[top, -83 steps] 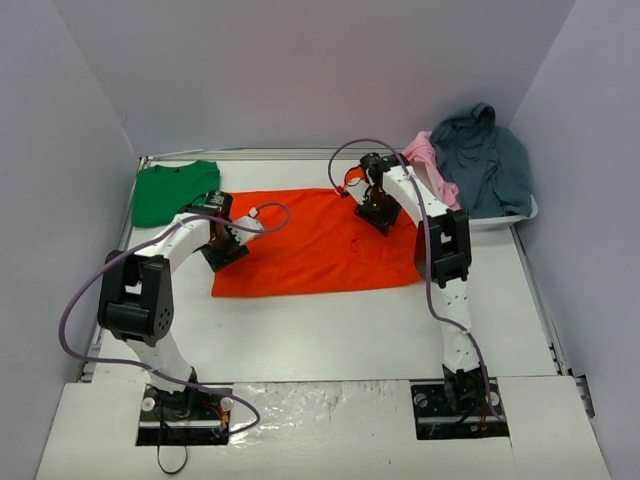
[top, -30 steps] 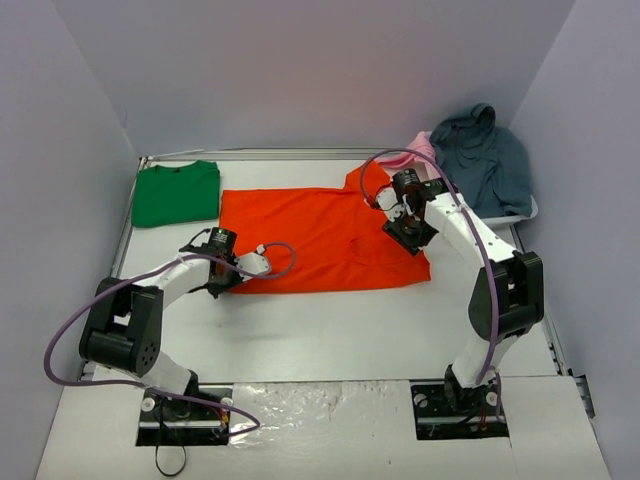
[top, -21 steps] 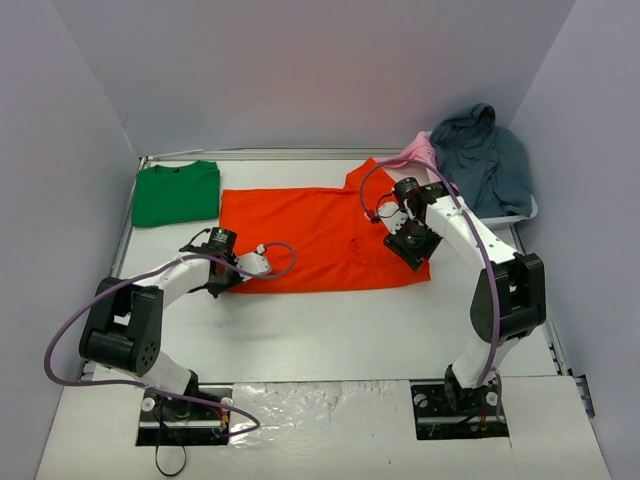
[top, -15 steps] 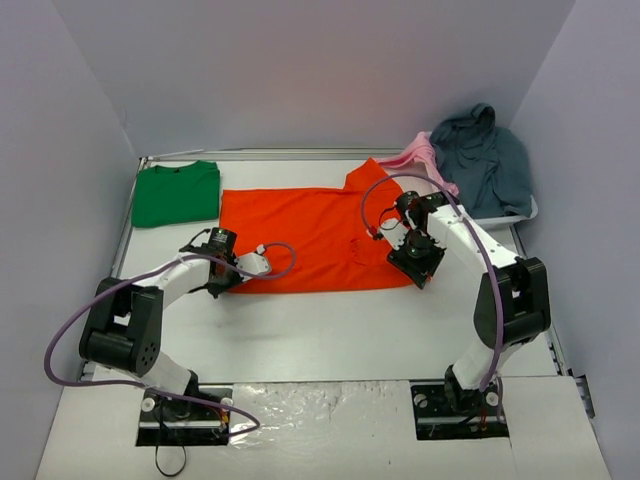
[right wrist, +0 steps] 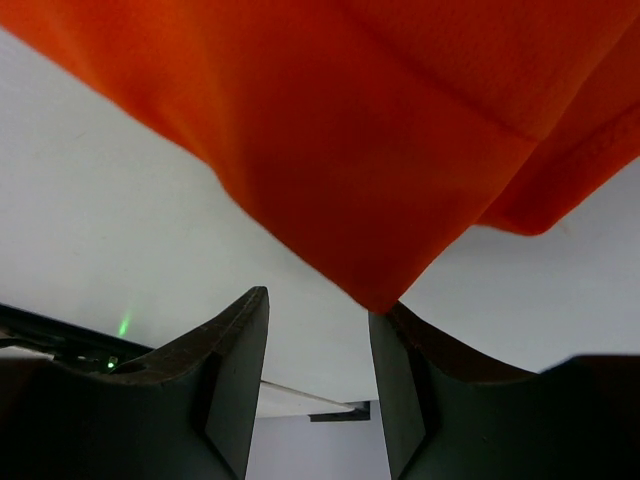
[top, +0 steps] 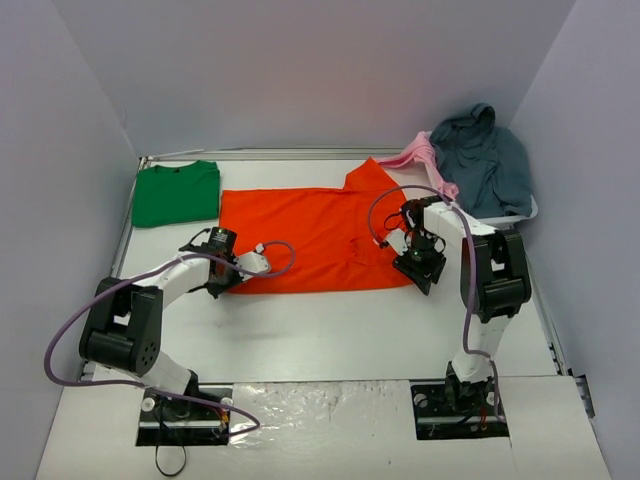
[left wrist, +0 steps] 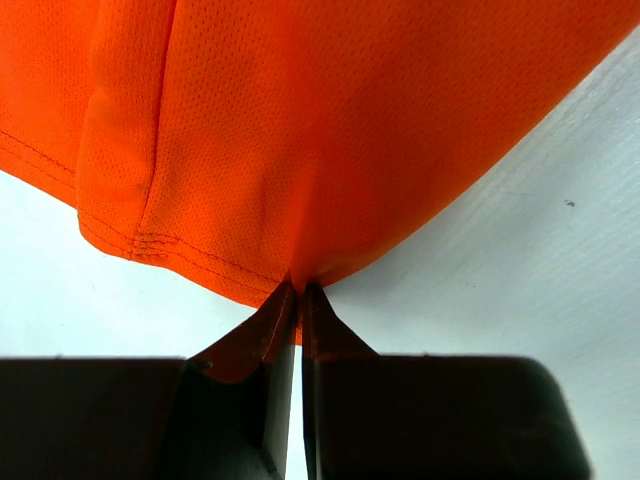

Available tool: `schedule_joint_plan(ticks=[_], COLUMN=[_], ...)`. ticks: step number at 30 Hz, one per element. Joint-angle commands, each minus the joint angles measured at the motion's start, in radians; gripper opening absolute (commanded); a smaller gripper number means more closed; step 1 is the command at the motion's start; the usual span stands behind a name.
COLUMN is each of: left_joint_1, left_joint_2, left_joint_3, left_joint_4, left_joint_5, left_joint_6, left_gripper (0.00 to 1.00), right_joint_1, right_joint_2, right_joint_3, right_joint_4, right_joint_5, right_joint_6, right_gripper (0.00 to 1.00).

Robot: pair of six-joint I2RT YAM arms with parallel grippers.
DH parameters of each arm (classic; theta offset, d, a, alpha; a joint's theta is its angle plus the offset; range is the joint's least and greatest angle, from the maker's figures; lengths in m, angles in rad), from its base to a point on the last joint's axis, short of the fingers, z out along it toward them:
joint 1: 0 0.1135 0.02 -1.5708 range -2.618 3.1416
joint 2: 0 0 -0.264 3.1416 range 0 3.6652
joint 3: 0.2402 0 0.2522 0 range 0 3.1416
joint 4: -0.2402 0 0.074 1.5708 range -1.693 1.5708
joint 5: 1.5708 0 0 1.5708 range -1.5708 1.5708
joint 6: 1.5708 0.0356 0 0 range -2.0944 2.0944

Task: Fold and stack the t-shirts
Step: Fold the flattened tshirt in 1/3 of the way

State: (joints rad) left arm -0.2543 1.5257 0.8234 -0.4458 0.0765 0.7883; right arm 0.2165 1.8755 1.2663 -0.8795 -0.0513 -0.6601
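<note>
The orange t-shirt (top: 310, 235) lies spread flat across the middle of the table. My left gripper (top: 222, 280) is shut on its near-left hem corner, and the left wrist view shows the orange cloth (left wrist: 300, 120) pinched at the tips of that gripper (left wrist: 299, 290). My right gripper (top: 420, 274) hovers at the shirt's near-right corner. In the right wrist view it (right wrist: 320, 305) stands open, the orange corner (right wrist: 375, 285) just touching the right finger (right wrist: 400, 350), nothing between the jaws. The green t-shirt (top: 176, 193) lies folded at the back left.
A white bin (top: 520, 214) at the back right holds a grey-blue garment (top: 485, 155) and a pink one (top: 425, 155). Metal rails edge the table at the back (top: 250, 155) and along both sides. Bare white tabletop (top: 330, 330) lies between the shirt and the arm bases.
My right gripper has come down from the shirt's right sleeve area to its near-right corner. The left gripper has stayed shut on the near-left corner over the last second.
</note>
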Motion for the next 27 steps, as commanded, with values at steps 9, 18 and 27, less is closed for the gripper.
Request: schedule_joint_plan(ticks=[9,18,27], left_joint_1=[0.0,-0.002,-0.008], left_joint_2=[-0.012,0.002,-0.027], left_joint_3=[0.046,0.066,0.071], left_joint_4=[-0.05,-0.064,-0.125], left_joint_5=[-0.011,-0.004,0.029], left_joint_6=[-0.04,-0.054,-0.043], left_gripper=[0.03,0.02,0.02], right_joint_1=[-0.046,-0.078,-0.091], right_joint_2=[0.117,0.18,0.094], right_joint_3=[0.107,0.108,0.027], right_joint_4=[0.011,0.024,0.019], right_joint_5=[0.011,0.022,0.039], right_joint_6=[-0.047,-0.062,-0.07], right_gripper=[0.41,0.2,0.0])
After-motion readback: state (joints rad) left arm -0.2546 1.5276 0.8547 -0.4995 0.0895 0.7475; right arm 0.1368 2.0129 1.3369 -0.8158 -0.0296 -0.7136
